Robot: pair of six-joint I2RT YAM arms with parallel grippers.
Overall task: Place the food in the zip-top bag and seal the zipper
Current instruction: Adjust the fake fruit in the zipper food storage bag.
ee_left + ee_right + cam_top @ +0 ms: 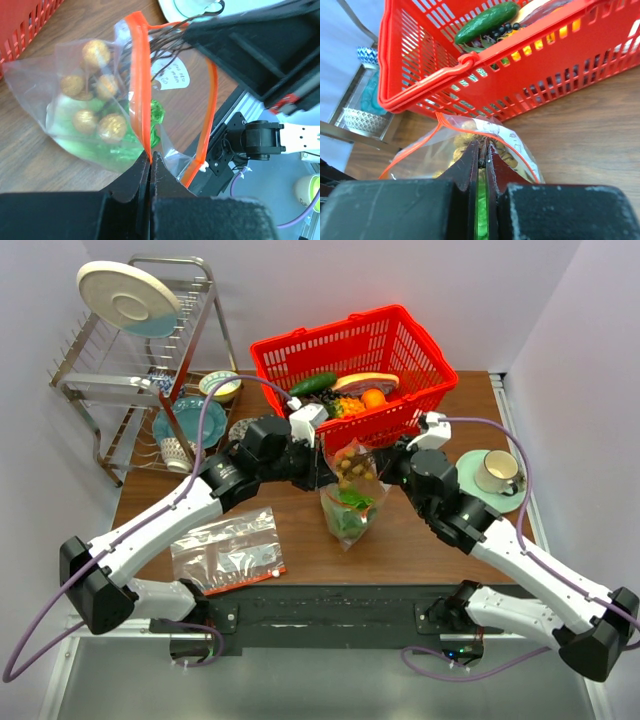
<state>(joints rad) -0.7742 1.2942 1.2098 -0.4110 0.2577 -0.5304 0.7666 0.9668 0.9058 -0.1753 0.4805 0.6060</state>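
The table point(400, 555) carries a red basket point(280, 375) at its far edge. Just in front of the basket, about mid-table, the bag point(350, 502) hangs between the two arms. A spare bag point(228, 552) lies flat by the near left edge. The left gripper point(151, 159) is clamped on the bag's mouth, right at the strip. The right gripper point(483, 150) is clamped on stems at the mouth from the other side, and both pairs of jaws are pressed tight. A cucumber point(487, 21) lies in the basket, not in the bag. The zipper point(140, 85) gapes, its two strips apart. Green leaf point(156, 114) and nuts point(95, 52) sit inside. Loading looks part done. Next, the right gripper would likely let go of the stems while the left keeps the mouth up, and then the strips need lining up and pinching shut.
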